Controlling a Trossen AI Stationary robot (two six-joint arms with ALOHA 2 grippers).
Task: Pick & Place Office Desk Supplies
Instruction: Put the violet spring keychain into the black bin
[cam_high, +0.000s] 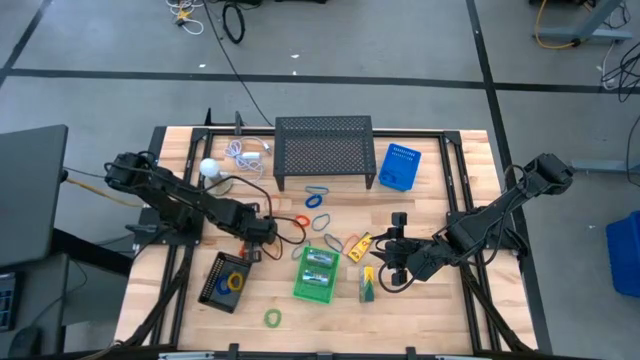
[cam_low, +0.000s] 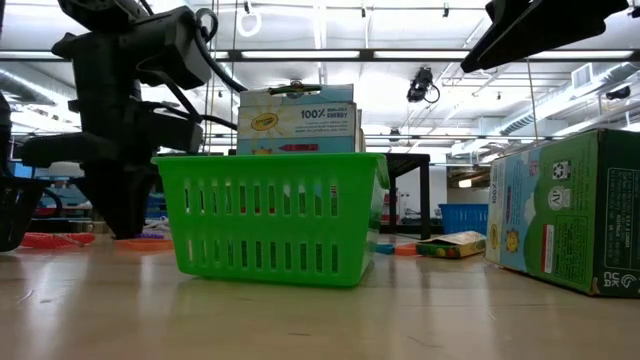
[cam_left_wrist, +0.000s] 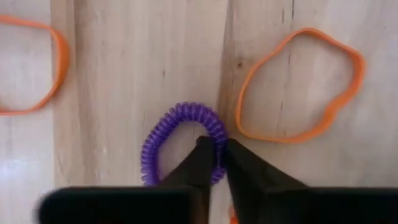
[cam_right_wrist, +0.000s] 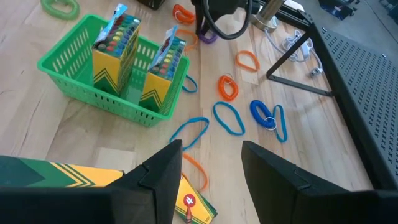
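Note:
A small purple spiral loop (cam_left_wrist: 186, 112) lies on the wooden table between two orange loops (cam_left_wrist: 298, 134). My left gripper (cam_left_wrist: 217, 152) stands over it, pointing down, shut on its strand. It shows left of the green basket (cam_high: 300, 290) in the high view. The basket holds two yellow crayon boxes (cam_right_wrist: 115, 43) upright. My right gripper (cam_right_wrist: 208, 165) hangs open above the table right of the basket, nothing between its fingers. One yellow crayon box (cam_right_wrist: 68, 177) lies beside its finger and another (cam_high: 358, 245) lies nearby. Several blue and orange loops (cam_right_wrist: 230, 118) are scattered on the table. My left gripper pinches the purple spiral loop's strand (cam_left_wrist: 217, 132) between its two fingertips, on the side nearest one orange loop. The fingers come from above, pointing steeply down. The loop lies flat on the table.
A black mesh shelf (cam_high: 323, 150) stands at the far edge, with a blue basket (cam_high: 400, 167) to its right. A white ball (cam_high: 208, 168) and a white cable (cam_high: 248, 152) lie to its left. A black tray (cam_high: 212, 290) with loops sits near left, a green loop (cam_high: 272, 318) beside it.

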